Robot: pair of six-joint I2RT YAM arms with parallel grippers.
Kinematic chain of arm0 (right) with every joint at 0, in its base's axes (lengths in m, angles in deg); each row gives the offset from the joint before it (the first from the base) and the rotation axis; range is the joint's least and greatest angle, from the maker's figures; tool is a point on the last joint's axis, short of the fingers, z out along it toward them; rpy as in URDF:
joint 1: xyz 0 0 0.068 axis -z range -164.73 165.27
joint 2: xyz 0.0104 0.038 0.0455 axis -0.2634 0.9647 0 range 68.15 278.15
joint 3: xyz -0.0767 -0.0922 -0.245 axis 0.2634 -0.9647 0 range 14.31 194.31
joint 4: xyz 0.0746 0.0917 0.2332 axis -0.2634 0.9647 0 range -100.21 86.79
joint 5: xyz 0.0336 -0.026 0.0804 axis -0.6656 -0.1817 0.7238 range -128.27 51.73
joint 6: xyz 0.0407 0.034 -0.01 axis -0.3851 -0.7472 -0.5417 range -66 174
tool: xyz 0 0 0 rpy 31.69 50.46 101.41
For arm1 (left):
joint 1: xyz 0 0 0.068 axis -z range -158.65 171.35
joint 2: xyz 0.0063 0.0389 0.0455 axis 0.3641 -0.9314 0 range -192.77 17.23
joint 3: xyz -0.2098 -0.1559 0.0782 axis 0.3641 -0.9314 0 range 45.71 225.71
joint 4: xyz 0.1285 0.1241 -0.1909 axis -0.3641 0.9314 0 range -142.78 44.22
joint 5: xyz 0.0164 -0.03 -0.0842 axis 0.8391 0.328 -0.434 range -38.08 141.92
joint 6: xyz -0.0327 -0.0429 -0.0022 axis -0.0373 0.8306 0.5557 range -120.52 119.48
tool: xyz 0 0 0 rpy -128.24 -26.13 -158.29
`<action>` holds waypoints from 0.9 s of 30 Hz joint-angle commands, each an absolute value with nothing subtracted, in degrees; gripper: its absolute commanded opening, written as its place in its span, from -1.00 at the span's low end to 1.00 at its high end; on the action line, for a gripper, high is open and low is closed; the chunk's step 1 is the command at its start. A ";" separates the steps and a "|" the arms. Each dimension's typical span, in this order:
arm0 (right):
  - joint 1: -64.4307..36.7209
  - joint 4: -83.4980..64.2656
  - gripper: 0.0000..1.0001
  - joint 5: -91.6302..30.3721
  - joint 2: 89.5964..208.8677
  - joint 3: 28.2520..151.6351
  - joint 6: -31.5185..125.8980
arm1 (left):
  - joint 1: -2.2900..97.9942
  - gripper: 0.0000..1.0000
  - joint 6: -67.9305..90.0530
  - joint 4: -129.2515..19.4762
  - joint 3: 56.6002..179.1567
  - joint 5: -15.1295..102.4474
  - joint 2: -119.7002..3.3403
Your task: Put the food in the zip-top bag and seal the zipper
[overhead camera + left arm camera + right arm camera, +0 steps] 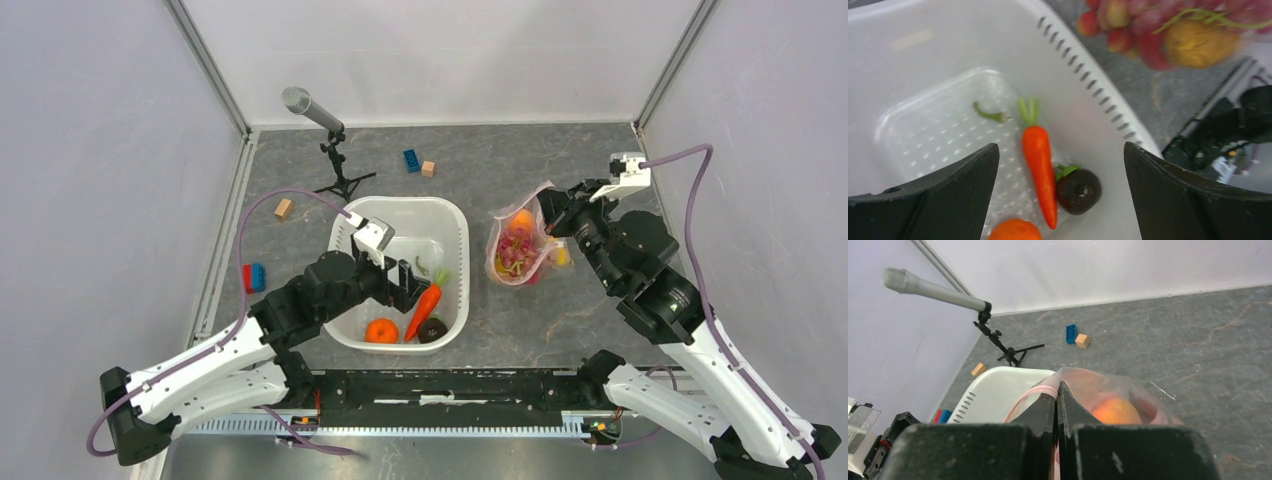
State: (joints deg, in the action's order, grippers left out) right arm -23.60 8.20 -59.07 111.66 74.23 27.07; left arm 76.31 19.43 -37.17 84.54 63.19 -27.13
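Left gripper [1060, 146], fingers spread wide, over basin [1088, 85]: carrot [1039, 170] directly below, long axis seemingly square to closing line.

Part-filled bag [515, 255]; carrot [424, 308] in basin [400, 203]

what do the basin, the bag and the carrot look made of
basin: probably moulded white plastic, semi-gloss, with slotted rim. zip-top bag: thin clear plastic film, food visible through it. carrot: likely smooth hard plastic, orange, slightly glossy.
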 commanded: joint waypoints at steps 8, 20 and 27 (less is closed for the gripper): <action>-23.53 -2.11 -1.00 -60.50 107.74 66.98 22.13 | 76.09 0.98 29.20 -50.63 97.32 46.56 -37.18; -23.49 -3.09 -1.00 -61.27 105.15 61.88 20.69 | 76.19 0.71 35.28 -52.52 98.79 45.58 -49.56; -23.49 -3.00 -1.00 -62.84 105.93 61.16 21.53 | 81.98 0.69 34.55 -56.62 98.96 46.24 -48.44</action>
